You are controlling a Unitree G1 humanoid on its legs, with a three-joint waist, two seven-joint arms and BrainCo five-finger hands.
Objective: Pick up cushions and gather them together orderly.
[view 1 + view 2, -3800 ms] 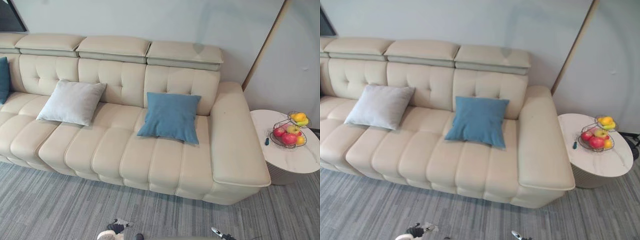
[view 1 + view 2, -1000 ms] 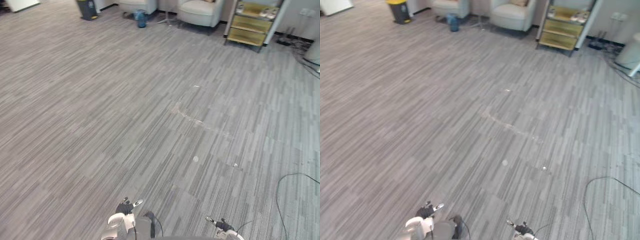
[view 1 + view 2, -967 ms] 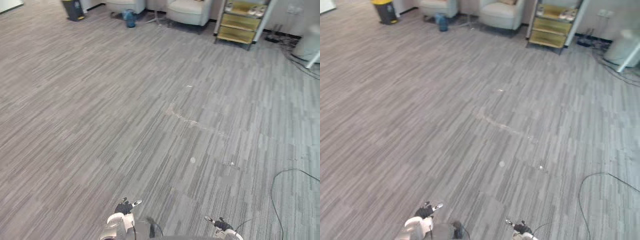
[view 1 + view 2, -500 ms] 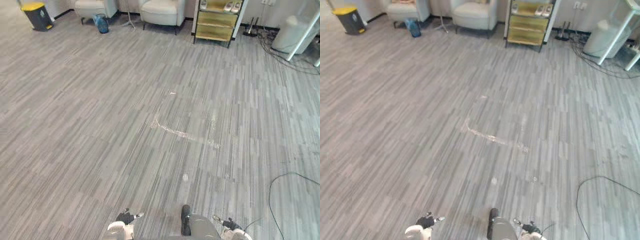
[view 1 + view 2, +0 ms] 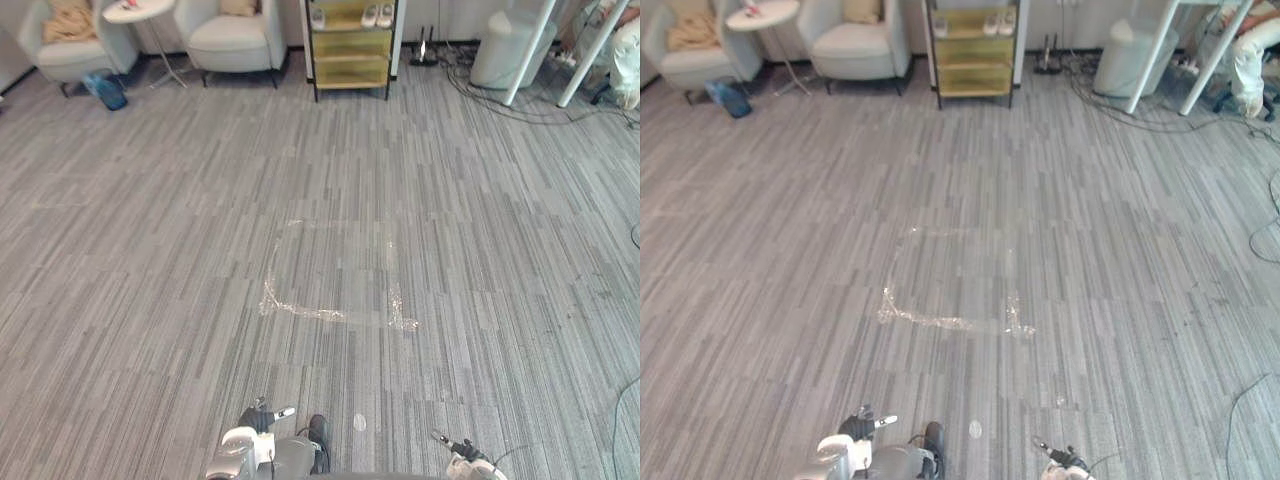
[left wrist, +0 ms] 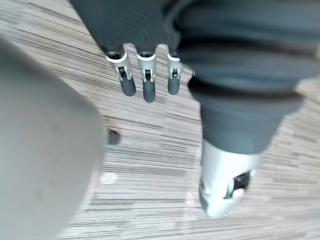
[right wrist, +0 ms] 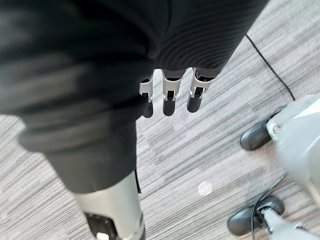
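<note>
Search step: left hand (image 6: 145, 75) and right hand (image 7: 170, 95) hang empty, fingers straight, over grey striped carpet floor (image 5: 330, 200); next move calls for locating cushions.

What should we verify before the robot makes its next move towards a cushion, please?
1. Left hand empty, fingers straight: ok.
2. Right hand empty, fingers straight: ok.
3. Cushion within reach: not ok; the tan cushions lie on armchairs across the room.
4. Floor towards the armchairs free of obstacles: ok; flat tape marks lie on it.
5. Cables off that route: ok, they lie to the right.
6. Person away from the route: ok.
</note>
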